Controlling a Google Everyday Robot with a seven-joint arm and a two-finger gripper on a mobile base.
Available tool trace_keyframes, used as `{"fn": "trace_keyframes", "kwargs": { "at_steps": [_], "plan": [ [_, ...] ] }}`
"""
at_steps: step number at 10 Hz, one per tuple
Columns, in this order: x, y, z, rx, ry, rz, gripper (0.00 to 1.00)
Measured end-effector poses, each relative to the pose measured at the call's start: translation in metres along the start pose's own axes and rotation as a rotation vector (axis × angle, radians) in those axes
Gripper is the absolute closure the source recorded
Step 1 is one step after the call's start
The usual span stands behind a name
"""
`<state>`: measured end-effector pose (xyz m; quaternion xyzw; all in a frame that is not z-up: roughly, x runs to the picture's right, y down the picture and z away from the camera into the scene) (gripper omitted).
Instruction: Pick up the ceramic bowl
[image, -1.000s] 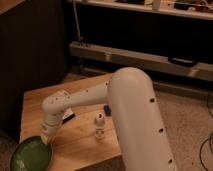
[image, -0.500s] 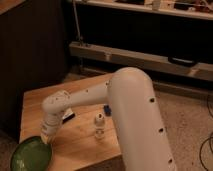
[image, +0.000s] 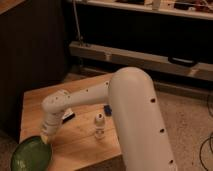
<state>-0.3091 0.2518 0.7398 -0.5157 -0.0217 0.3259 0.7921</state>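
Bowl (image: 31, 154) sitting unmoved at table (image: 80, 142) corner; my hand (image: 45, 139) staying at its rim, finger state unclear. Nothing lifting yet.

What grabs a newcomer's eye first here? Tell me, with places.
The big white robot arm fills the right and middle, reaching left across the wooden table. Its gripper sits at the rim of the green ceramic bowl at the table's front-left corner. A small white bottle stands mid-table.

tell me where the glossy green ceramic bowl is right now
The glossy green ceramic bowl sits at the wooden table's near-left corner in the camera view, with the gripper at its upper-right rim.
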Motion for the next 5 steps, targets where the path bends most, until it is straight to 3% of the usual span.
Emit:
{"fn": "trace_keyframes", "kwargs": {
  "at_steps": [5],
  "plan": [
    [-0.011, 0.044, -0.082, -0.001, -0.001, 0.001, 0.28]
  ]
}}
